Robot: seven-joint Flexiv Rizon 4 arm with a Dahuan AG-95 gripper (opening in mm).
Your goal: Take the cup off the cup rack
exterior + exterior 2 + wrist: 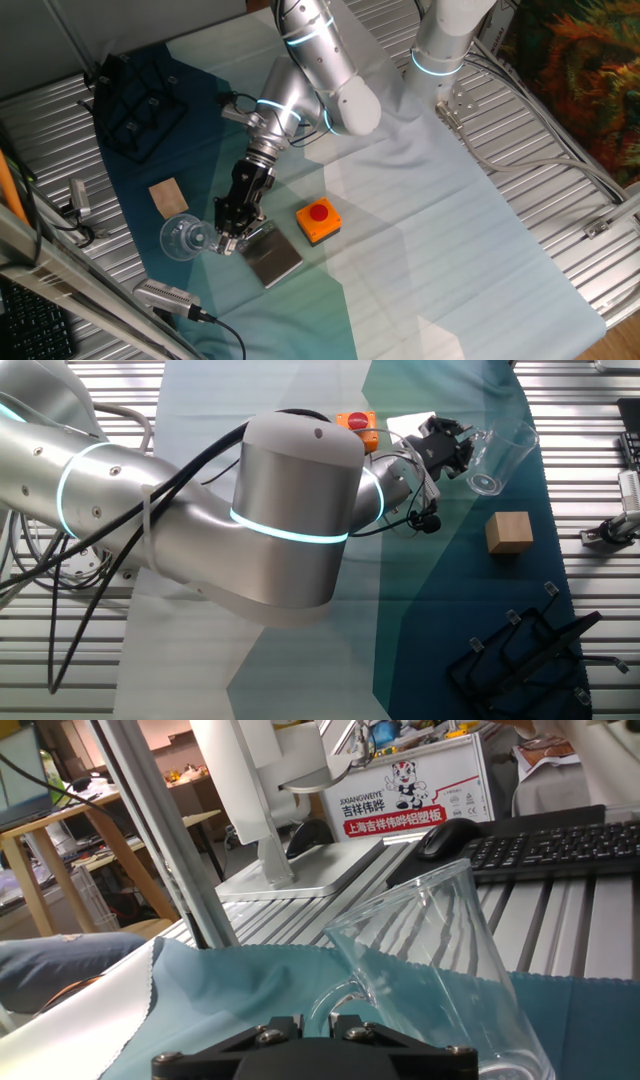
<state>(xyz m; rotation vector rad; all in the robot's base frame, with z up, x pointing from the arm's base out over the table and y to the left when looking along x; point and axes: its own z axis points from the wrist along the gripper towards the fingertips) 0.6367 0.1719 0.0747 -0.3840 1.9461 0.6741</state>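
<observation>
The clear glass cup (183, 238) is off the rack, low over the teal cloth and roughly upright. My gripper (228, 241) is shut on its handle. In the hand view the cup (430, 950) leans to the left, and its handle sits between my gripper's (316, 1020) jaws. In the other fixed view my gripper (452, 450) holds the cup (497, 458) out to the right. The black cup rack (135, 108) lies flat at the table's far left corner, well away from the cup. It also shows in the other fixed view (528, 656).
A wooden block (168, 197) lies just behind the cup. A grey metal plate (272, 255) lies right of my gripper, with an orange box with a red button (318, 221) beyond it. Metal clamps (165, 296) and cables sit at the table's near-left edge.
</observation>
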